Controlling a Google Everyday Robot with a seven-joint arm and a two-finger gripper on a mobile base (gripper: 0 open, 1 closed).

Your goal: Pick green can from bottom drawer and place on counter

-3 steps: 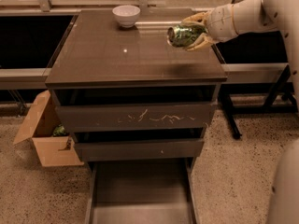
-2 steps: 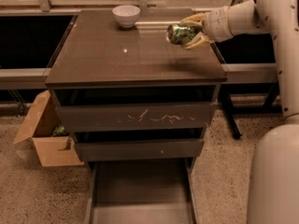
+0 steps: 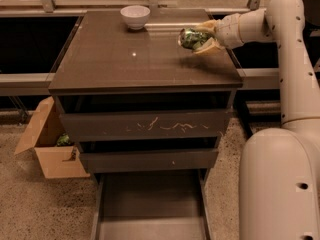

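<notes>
The green can [image 3: 192, 38] lies on its side in my gripper [image 3: 202, 38], held just above the right side of the counter [image 3: 125, 59]. The gripper's fingers are opening around the can, one above and one below it. My arm reaches in from the right. The bottom drawer [image 3: 150, 204] is pulled out at the foot of the cabinet, and its grey floor is bare.
A white bowl [image 3: 135, 17] stands at the back of the counter. The scratched-front drawer [image 3: 145, 126] and the middle drawer [image 3: 147, 159] are shut. A cardboard box [image 3: 47, 144] sits on the floor to the left. My robot's base [image 3: 280, 184] stands at the right.
The gripper with the green can has moved slightly left and back over the counter. My arm has moved so more of my arm and base shows at the right.
</notes>
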